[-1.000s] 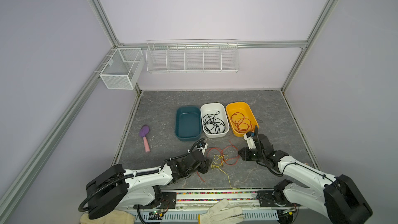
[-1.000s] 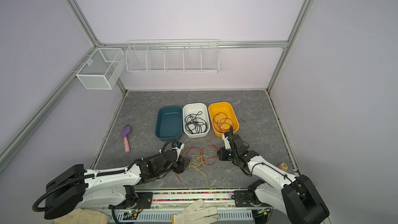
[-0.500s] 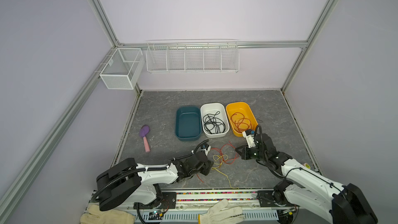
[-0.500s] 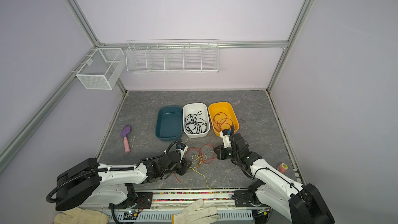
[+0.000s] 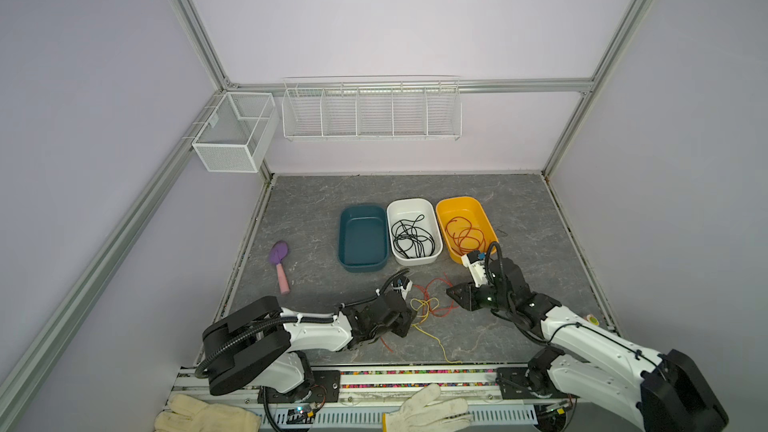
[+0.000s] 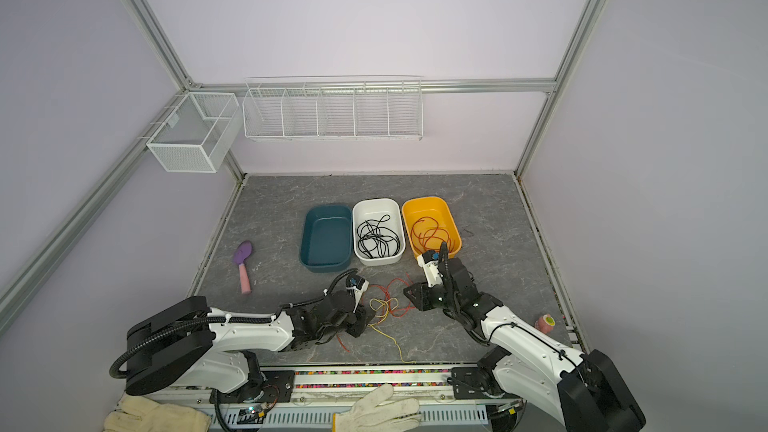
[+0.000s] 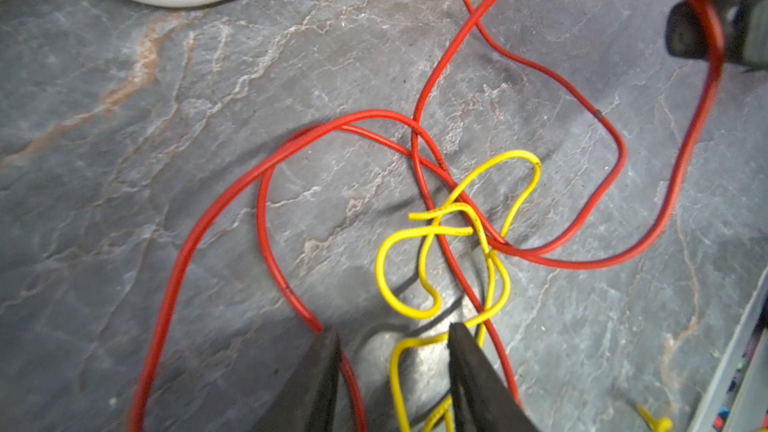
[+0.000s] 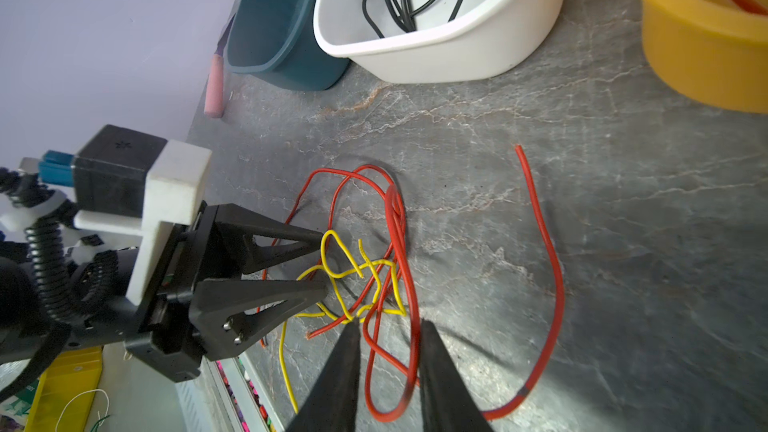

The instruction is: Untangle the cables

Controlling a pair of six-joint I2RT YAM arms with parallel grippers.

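Observation:
A tangle of cables lies on the grey table between my grippers: a red cable [image 5: 437, 284] [image 6: 394, 284] looped through a yellow cable [image 5: 424, 306] [image 6: 381, 306]. My left gripper [image 5: 410, 317] [image 7: 392, 332] sits low at the tangle's left edge, open, with a yellow strand [image 7: 515, 154] running between its jaws and a red strand [image 7: 208, 218] under one finger. My right gripper [image 5: 454, 295] [image 8: 390, 324] is open at the tangle's right side, with red loops [image 8: 555, 251] lying loose between its fingers. The left gripper [image 8: 324, 261] shows opposite, by the yellow knot [image 8: 282, 351].
Behind the tangle stand a teal bin [image 5: 340, 238], a white bin [image 5: 411, 201] holding black cables [image 5: 411, 238], and a yellow bin [image 5: 457, 200] holding a red coil [image 5: 463, 234]. A purple and pink brush [image 5: 279, 263] lies left. Gloves [image 5: 424, 409] rest on the front rail.
My right gripper was shut and has opened, letting the red loops go slack. My left gripper has slid right into the tangle, and its jaws have narrowed.

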